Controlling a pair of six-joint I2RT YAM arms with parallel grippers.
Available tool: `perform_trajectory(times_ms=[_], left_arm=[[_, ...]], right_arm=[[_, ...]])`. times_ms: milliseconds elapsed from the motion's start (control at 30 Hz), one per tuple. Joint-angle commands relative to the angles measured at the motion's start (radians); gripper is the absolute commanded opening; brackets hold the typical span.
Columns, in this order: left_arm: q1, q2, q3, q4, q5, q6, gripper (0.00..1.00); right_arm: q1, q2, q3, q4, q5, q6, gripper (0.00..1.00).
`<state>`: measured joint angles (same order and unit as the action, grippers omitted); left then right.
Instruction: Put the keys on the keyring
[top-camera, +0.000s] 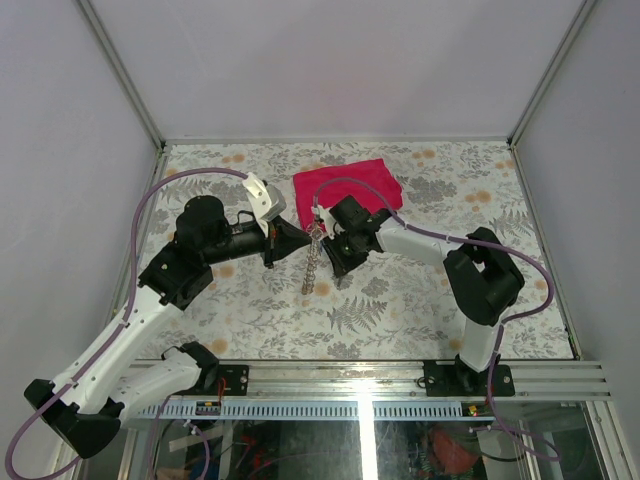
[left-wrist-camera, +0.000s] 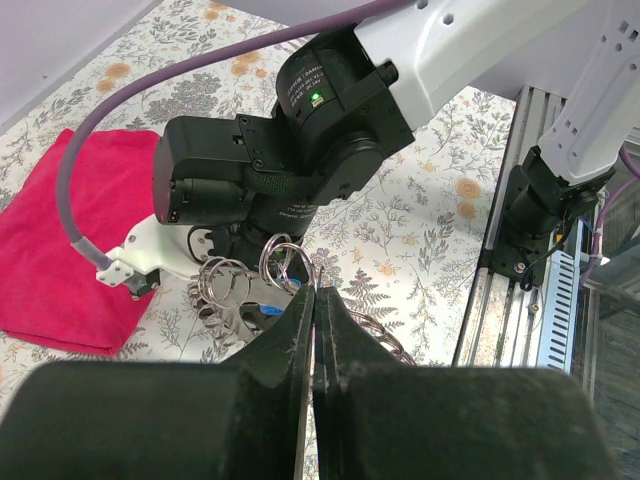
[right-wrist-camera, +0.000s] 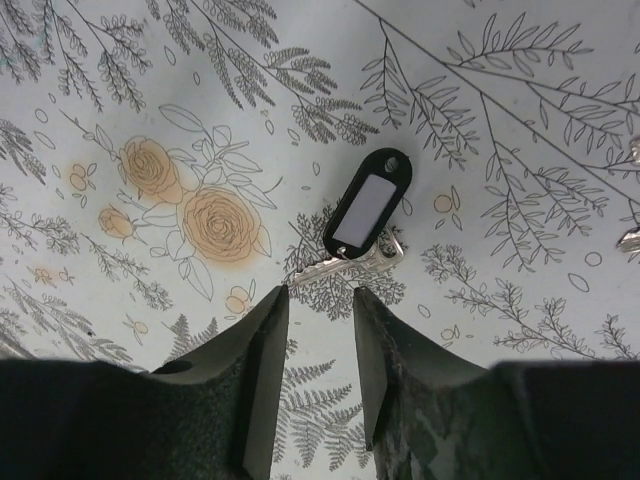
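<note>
Left gripper (left-wrist-camera: 315, 292) pinching the keyring (left-wrist-camera: 284, 262) mid-table, right gripper (right-wrist-camera: 320, 300) hanging released.
The left jaws are clenching the ring's edge, just near of the red cloth (left-wrist-camera: 70, 240); the right jaws are standing apart above the black-tagged key (right-wrist-camera: 362, 213), which is lying on the floral table (right-wrist-camera: 520, 120).

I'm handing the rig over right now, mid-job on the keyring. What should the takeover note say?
Left gripper: shut, pinching the keyring at its fingertips; a chain hangs by it.
Right gripper: open, holding nothing.
Key with black tag: flat on the table, just ahead of the right fingers, apparently not threaded.
Done: ring gripped.
Left: pick up the key and work it onto the ring.
</note>
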<state>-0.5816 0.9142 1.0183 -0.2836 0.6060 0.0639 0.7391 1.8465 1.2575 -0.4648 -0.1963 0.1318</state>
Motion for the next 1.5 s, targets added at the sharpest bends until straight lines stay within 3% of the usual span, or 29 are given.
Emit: perform_trajectory(times_ms=[0, 400, 800, 1067, 1467], left_arm=[[0.005, -0.013, 0.024, 0.07, 0.014, -0.011, 0.0], [0.005, -0.015, 0.016, 0.073, 0.014, -0.014, 0.0], [0.005, -0.029, 0.031, 0.048, 0.0, -0.012, 0.0], [0.004, -0.036, 0.037, 0.041, -0.009, -0.02, 0.0], [0.005, -0.046, 0.037, 0.036, -0.017, -0.018, 0.0]], right_arm=[[0.001, -0.053, -0.025, 0.075, 0.054, 0.007, 0.4], [-0.028, -0.172, -0.17, 0.194, 0.075, -0.033, 0.48], [-0.027, -0.31, -0.507, 0.738, -0.17, -0.546, 0.47], [-0.032, -0.331, -0.668, 0.999, -0.168, -0.699, 0.44], [-0.036, -0.253, -0.646, 1.038, -0.193, -0.741, 0.39]])
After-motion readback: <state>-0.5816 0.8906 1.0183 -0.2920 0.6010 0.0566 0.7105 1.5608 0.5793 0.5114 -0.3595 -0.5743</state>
